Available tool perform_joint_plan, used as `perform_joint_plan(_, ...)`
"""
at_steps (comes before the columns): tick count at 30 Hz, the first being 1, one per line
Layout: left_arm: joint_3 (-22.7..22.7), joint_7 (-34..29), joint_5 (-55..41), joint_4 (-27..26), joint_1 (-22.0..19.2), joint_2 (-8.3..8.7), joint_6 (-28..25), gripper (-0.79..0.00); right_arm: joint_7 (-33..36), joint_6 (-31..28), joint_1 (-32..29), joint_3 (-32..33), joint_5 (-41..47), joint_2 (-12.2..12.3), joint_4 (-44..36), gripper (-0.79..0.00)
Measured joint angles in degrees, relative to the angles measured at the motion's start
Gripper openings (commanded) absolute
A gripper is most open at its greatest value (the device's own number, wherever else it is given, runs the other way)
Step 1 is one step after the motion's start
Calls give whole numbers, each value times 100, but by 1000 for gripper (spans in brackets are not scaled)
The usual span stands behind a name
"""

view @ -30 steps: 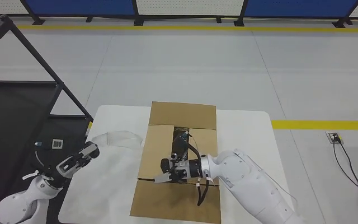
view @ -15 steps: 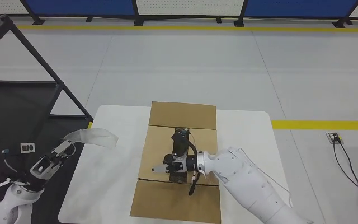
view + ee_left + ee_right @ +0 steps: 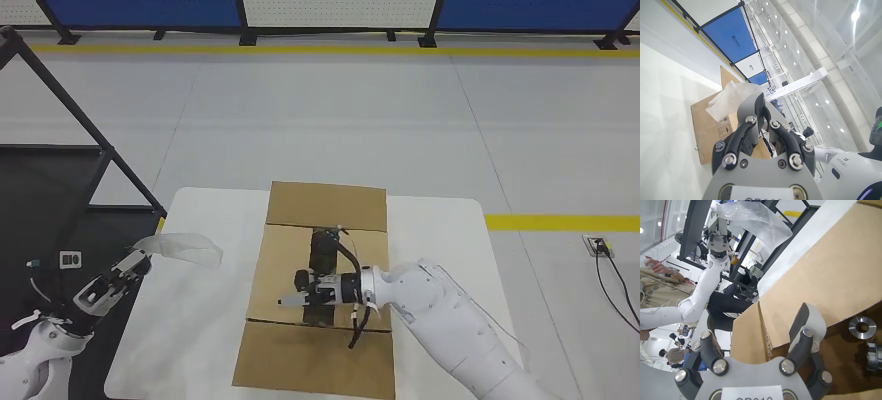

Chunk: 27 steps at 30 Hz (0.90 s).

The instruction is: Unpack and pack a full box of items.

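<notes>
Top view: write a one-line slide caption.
Left pincer holds a clear plastic sheet beside the open cardboard box while the open right pincer hangs at its opening.

A brown cardboard box (image 3: 325, 205) sits mid-table, its side flaps leaving a narrow dark slot. The right gripper (image 3: 288, 300) and its white arm lie across that slot. A strip of white tabletop (image 3: 200, 310) runs left of the box. At the strip's far left edge, the left gripper (image 3: 138, 262) holds up a clear plastic sheet (image 3: 185, 247).
</notes>
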Motion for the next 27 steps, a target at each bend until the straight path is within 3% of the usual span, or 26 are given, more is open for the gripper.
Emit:
perform_joint_plan(8,73,-20,-14,33,-92,25,19,-785,1117,-836,-924,918,113,483,-1498,0)
perform_joint_plan(16,159,-16,9,147,-313,55,78,-785,670,-1270,-2866,2430,-645,1301,-3327,0)
perform_joint_plan(22,274,-31,132,193,-511,79,174,-785,-11,-1951,-4515,3772,-688,1762,-3480,0)
perform_joint_plan(27,372,-134,167,220,-660,98,176,-785,88,-1852,-5106,4270,-557,1935,-3134,0)
